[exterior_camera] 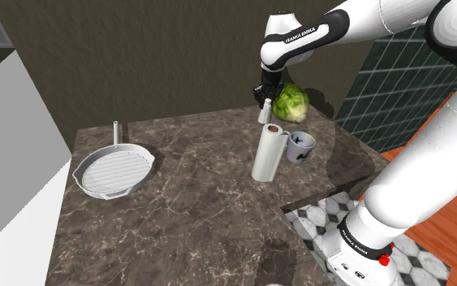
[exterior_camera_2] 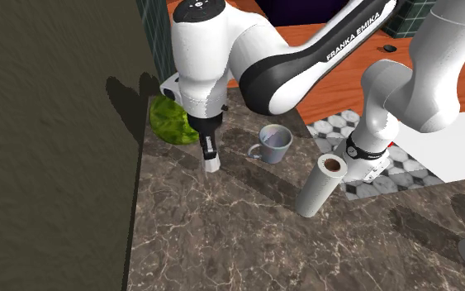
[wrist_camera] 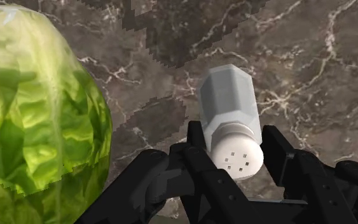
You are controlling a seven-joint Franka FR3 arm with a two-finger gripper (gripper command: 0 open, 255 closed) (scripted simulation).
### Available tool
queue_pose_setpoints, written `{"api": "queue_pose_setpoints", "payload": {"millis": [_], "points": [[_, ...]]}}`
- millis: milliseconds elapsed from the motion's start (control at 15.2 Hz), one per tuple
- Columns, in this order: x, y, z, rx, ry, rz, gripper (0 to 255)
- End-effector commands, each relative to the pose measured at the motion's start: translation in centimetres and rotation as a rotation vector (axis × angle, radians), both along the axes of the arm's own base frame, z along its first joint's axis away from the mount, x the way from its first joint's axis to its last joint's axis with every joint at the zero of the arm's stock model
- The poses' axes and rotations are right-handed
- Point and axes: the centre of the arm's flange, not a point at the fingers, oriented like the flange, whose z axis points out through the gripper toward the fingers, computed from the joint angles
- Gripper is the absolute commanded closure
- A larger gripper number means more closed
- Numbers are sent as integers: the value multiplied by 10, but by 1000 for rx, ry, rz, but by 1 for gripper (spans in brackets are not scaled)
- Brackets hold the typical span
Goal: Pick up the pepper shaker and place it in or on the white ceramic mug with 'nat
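My black gripper (wrist_camera: 238, 145) is shut on a pale grey pepper shaker (wrist_camera: 227, 105), clasping it at its white perforated cap. In the shoulder view the shaker (exterior_camera: 263, 112) hangs upright under the gripper (exterior_camera: 265, 96) near the counter's back edge, beside the lettuce. From the second exterior view, the shaker (exterior_camera_2: 211, 162) sits low over the marble; I cannot tell whether it touches. The mug (exterior_camera: 301, 146), grey-white with dark markings, stands upright in front of the lettuce, to the shaker's right in the shoulder view. That mug (exterior_camera_2: 273, 142) is empty.
A green lettuce head (exterior_camera: 290, 103) lies right beside the gripper. An upright paper towel roll (exterior_camera: 269, 154) stands by the mug. A grey grill pan (exterior_camera: 113, 171) rests at the shoulder view's left. The dark marble counter (exterior_camera: 194, 219) ends at the right, with tiled floor beyond.
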Motion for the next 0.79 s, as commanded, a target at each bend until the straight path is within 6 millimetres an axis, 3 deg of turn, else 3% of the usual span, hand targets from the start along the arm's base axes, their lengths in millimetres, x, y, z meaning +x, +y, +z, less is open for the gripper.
{"api": "queue_pose_setpoints", "payload": {"millis": [0,726], "points": [[0,0,11,0,0,0,255],[0,0,70,0,0,0,255]]}}
